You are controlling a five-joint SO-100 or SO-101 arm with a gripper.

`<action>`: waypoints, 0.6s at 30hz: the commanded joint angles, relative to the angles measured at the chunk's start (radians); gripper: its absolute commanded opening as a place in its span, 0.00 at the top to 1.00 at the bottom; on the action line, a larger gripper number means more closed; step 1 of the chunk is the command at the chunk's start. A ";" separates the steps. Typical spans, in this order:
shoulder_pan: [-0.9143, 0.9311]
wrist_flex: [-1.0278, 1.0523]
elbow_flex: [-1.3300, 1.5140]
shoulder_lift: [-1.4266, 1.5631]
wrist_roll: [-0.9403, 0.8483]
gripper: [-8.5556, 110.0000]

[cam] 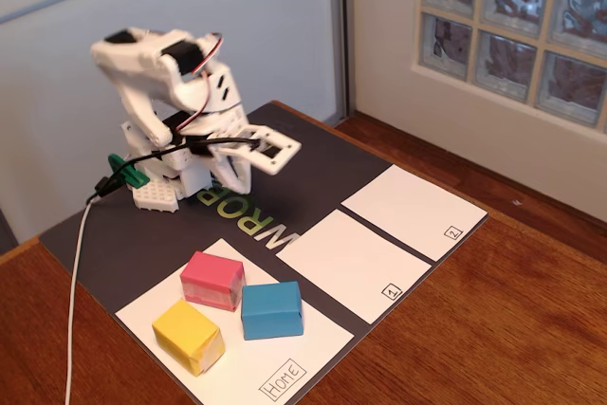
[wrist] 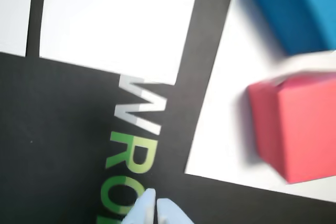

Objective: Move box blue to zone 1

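The blue box (cam: pixel 271 309) sits on the Home sheet (cam: pixel 285 358) at the front, beside the pink block (cam: pixel 212 280) and the yellow block (cam: pixel 189 335). In the wrist view the blue box (wrist: pixel 296 9) is at the top right, above the pink block (wrist: pixel 299 124). Zone 1 (cam: pixel 351 263) is the white rectangle to the right of the Home sheet, bare; it shows at the top of the wrist view (wrist: pixel 115 22). My gripper (cam: pixel 270 151) is folded back near the arm's base, above the dark mat, well away from the box. Its fingertips (wrist: pixel 156 206) are together with nothing between them.
Zone 2 (cam: pixel 413 211) lies beyond zone 1. The dark mat (cam: pixel 142 234) with "WROB" lettering (cam: pixel 251 220) covers the wooden table (cam: pixel 512 329). A white cable (cam: pixel 74 310) runs off the bottom edge at the left. A wall and glass-block window stand behind.
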 commanded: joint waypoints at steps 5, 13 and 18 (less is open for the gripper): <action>0.083 0.150 -0.673 -0.491 -0.347 0.93; 0.152 0.390 -1.197 -0.923 -0.710 0.93; 0.169 0.456 -1.373 -1.100 -0.765 0.93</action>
